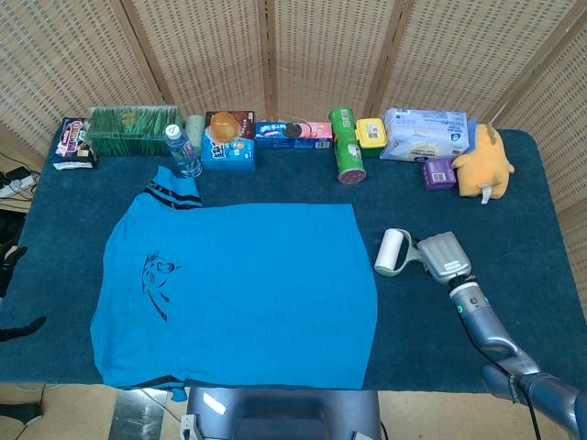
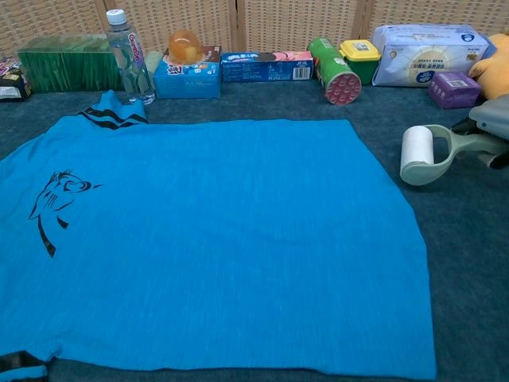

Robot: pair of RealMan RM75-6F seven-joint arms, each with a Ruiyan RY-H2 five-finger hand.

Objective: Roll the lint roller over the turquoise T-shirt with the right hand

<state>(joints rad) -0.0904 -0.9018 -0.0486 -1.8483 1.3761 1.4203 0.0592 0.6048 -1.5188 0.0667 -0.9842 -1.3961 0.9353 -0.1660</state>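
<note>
Fingers wrapped around the pale green handle of the lint roller (image 1: 393, 252), gripped by the right hand (image 1: 443, 258). White roll at nine o'clock of the hand, just beside the turquoise T-shirt (image 1: 240, 291), flat on the dark blue table (image 1: 83, 209).

From my seat little print resolves. The water bottle (image 2: 130, 54) at the far left carries a red label that looks like "Ganten", though it's blurry. I can't read the lettering on the boxes and packets along the far edge.

Woven folding screen (image 1: 275, 46) stands behind dark blue table (image 1: 532, 211).
</note>
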